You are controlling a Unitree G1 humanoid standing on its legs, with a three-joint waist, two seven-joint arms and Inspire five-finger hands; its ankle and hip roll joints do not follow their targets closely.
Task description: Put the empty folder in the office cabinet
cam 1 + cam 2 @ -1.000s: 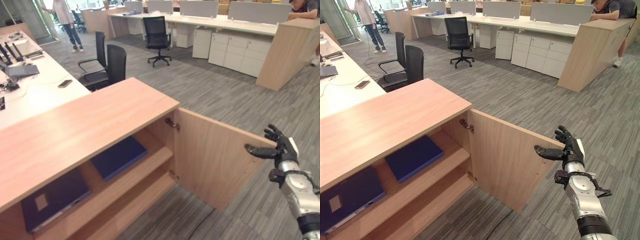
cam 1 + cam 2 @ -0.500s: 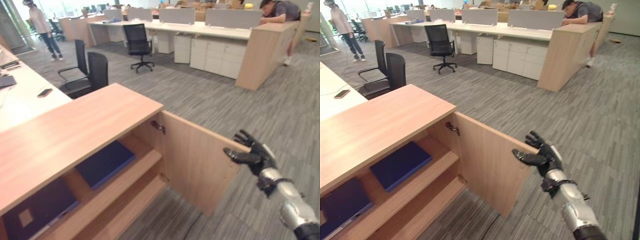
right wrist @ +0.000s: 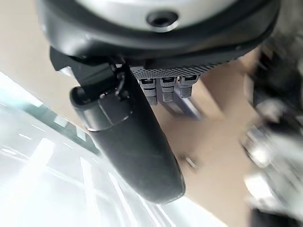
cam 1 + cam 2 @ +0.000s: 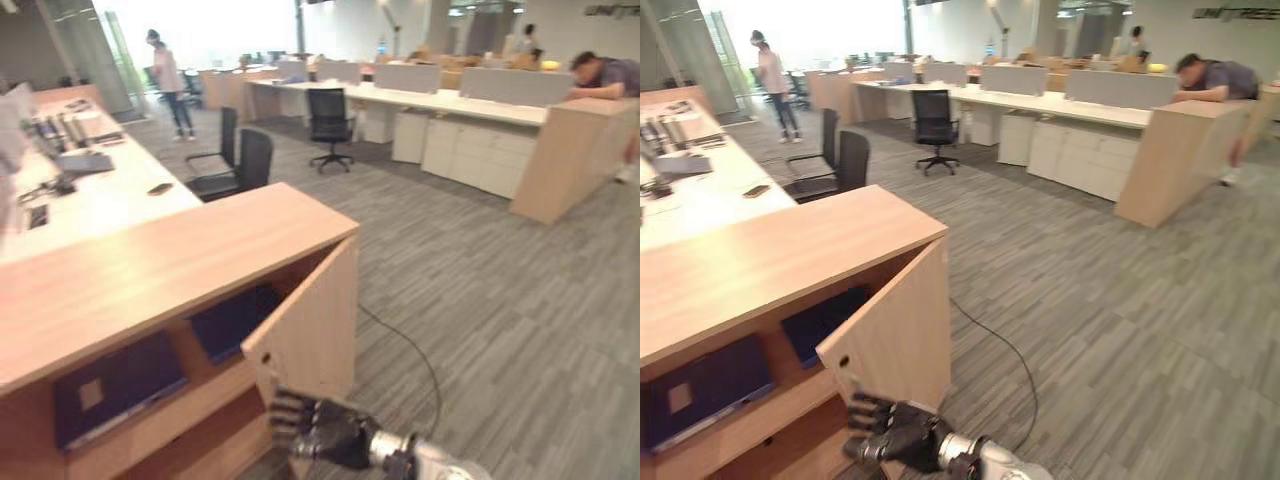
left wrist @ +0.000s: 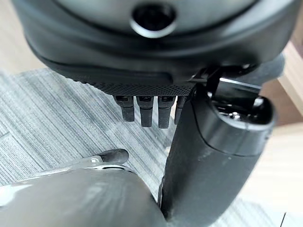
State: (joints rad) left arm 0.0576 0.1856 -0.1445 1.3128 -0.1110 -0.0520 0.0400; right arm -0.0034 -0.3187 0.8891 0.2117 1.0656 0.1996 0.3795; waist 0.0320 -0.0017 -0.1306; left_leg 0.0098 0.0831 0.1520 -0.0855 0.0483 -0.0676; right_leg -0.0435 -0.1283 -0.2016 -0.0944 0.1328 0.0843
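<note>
Folders, two dark blue ones [image 4: 705,388] [image 4: 825,320], already lie flat on the cabinet shelf [image 4: 750,425]; I judge them light, stiff, best gripped by an edge. My right hand [image 4: 895,435], fingers spread and holding nothing, presses the cabinet door [image 4: 902,340] half-closed. My left hand [image 5: 213,156] hangs relaxed, empty.

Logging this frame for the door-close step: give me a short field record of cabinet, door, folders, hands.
cabinet: wooden office cabinet, open shelves facing the robot
door: cabinet door part-way swung in, not shut
folders: dark blue folder lying on the upper shelf toward the robot's left; second blue folder lying beside it, partly behind the door
right hand: right hand low against the door's outer face, fingers straight
left hand: left hand over grey carpet, holds nothing
surroundings: black office chair; person standing far off
</note>
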